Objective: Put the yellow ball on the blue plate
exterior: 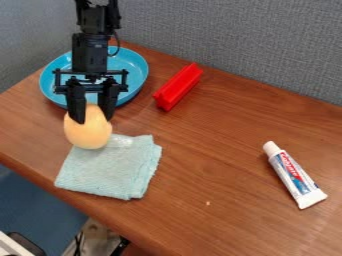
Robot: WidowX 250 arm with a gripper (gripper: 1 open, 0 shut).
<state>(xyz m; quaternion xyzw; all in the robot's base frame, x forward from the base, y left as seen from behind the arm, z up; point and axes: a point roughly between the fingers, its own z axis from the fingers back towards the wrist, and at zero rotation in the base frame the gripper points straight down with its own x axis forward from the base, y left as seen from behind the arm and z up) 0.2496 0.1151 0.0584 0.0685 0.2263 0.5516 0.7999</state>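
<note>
Yellow ball (pixel 87 130): sits at the far corner of the pale teal cloth (pixel 112 166), on the bench (pixel 227 120), just in front of the blue plate (pixel 131 66) and apart from it.
Fingers: the gripper (pixel 90 108) comes down steeply from the plate side, and its two dark fingers (pixel 72 104) straddle the top of the ball, drawn in and pinching the yellow ball near its upper end.
Ball's axis: egg-shaped, standing roughly upright, narrower end up between the fingers, rounder end down on the cloth. Long axis close to vertical, perhaps leaning a touch toward the arm.
Plate: bare blue interior partly hidden behind the arm.
Risk, slip: I'd say the hold is high on a smooth tapering surface, so the ball could squirt downward out of the pinch on lifting.
Risk, rim: a low carry might knock the ball against the raised rim.
Risk, roll: released off-centre, it could roll within the plate.
Bystanders: red block (pixel 177 87) and toothpaste tube (pixel 293 172) lie well clear.
</note>
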